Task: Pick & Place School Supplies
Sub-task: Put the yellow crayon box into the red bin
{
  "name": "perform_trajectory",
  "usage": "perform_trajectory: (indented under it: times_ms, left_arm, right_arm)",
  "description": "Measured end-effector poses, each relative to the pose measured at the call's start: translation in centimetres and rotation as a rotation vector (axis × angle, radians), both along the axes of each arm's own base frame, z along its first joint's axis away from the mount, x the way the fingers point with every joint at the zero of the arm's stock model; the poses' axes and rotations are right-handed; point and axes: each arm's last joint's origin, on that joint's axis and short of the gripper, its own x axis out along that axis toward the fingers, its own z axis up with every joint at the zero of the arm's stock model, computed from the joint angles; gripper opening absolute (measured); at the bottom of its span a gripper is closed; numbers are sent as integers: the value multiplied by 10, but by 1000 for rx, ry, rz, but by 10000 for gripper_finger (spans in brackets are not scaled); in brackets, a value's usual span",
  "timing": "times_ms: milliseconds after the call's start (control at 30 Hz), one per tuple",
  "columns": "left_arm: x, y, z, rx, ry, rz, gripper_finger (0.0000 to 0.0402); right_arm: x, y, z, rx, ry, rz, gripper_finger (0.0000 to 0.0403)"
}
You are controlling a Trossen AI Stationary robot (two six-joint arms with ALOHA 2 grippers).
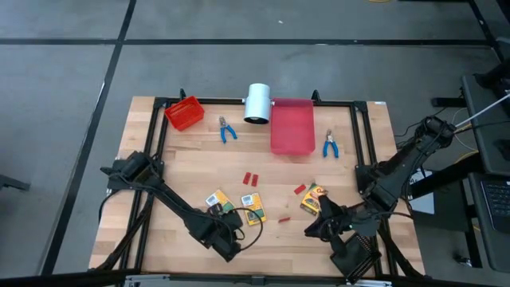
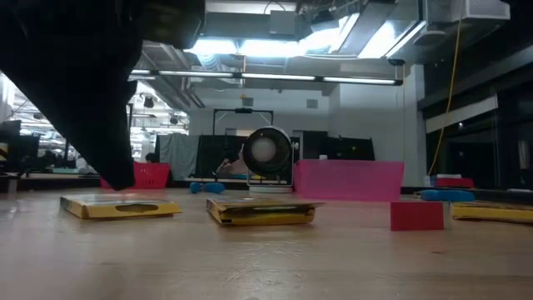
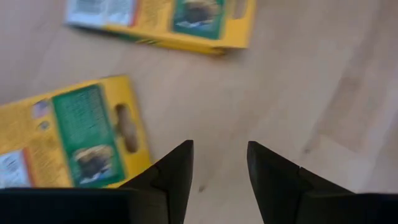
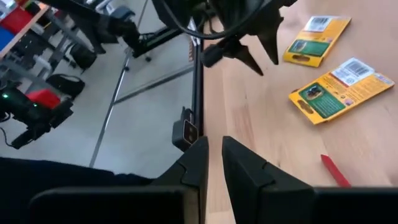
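Observation:
Three yellow-orange boxes with green print lie flat on the wooden table (image 1: pixel 217 199), (image 1: pixel 253 209), (image 1: pixel 315 198). Small red blocks lie near them (image 1: pixel 251 177), (image 1: pixel 300 189), (image 1: pixel 284 218). Two blue-handled pliers lie farther back (image 1: pixel 227 130), (image 1: pixel 329 145). My left gripper (image 1: pixel 236 226) is open and hovers just near of the two left boxes (image 3: pixel 74 134), (image 3: pixel 168 22), touching nothing. My right gripper (image 1: pixel 309 231) is shut and empty, near the table's front, to the near side of the right box; its fingers show in the right wrist view (image 4: pixel 214 155).
A white cylinder (image 1: pixel 257 102) lies at the table's far edge, between a small red bin (image 1: pixel 184 113) and a larger pink-red bin (image 1: pixel 292 126). A black frame (image 1: pixel 239 101) runs round the table top. Bare wood lies between the two grippers at the front.

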Motion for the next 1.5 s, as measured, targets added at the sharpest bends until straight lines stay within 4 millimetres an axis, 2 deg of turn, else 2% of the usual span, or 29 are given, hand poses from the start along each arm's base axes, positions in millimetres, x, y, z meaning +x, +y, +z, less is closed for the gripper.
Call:
perform_trajectory:
  times_ms: [267,433,700,933,1167,1500]
  left_arm:
    - [2,10,0,-3,19,66,143]
    - [9,24,-3,-21,26,136,143]
    - [31,54,2,-220,61,223,143]
    - [21,65,10,-243,146,374,143]
    - [19,68,10,-262,178,431,143]
    - [23,66,8,-268,158,381,143]
  right_arm:
    - [-8,6,2,-24,-60,-74,52]
    - [-10,7,3,-32,-71,-87,52]
    - [-10,8,4,19,-73,-117,52]
    - [-11,12,8,61,-100,-104,52]
    - [-11,12,9,74,-109,-104,52]
    - [-11,12,11,89,-118,-105,52]
